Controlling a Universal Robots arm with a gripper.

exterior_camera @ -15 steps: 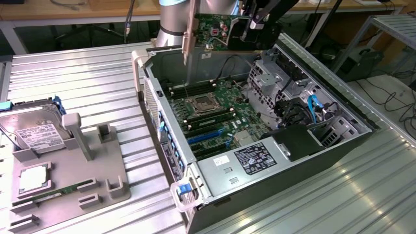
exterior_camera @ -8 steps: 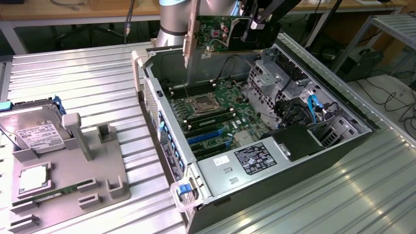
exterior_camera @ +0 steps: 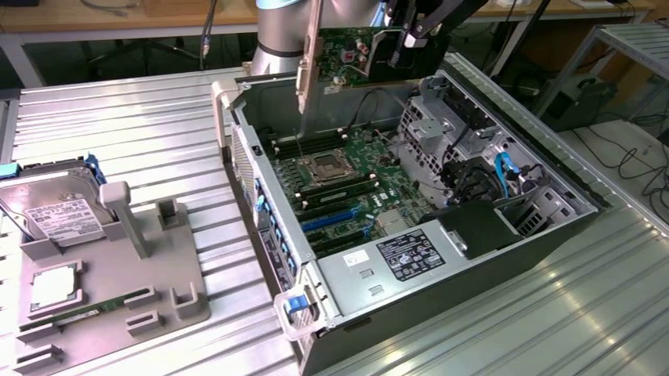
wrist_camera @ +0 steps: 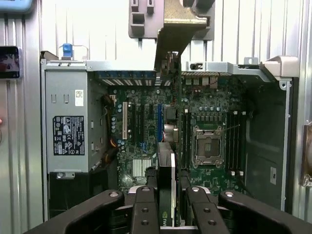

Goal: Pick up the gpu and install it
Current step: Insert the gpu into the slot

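Exterior view is showing the gripper (exterior_camera: 403, 43) holding the gpu (exterior_camera: 350, 51) in a narrow clamp. The card is hanging upright above the far end of the open computer case (exterior_camera: 585, 211), with its pale bracket (exterior_camera: 306, 70) pointing down on the exterior view's left. Seen from the wrist, the card is lying edge-on between the fingers (wrist_camera: 146, 209), over the motherboard (wrist_camera: 209, 112).

Risks, as I am judging them:
- The long bracket may be heading for the case rim and could snag there.
- A slight tilt in the grip could send the connector edge scraping beside the blue slots (exterior_camera: 332, 222) instead of into one.
- Pressing down askew could let the card slip between the pads.

The frame's upper edge is cutting off the gripper's body. The card is covering its own connector edge and part of the slot row.
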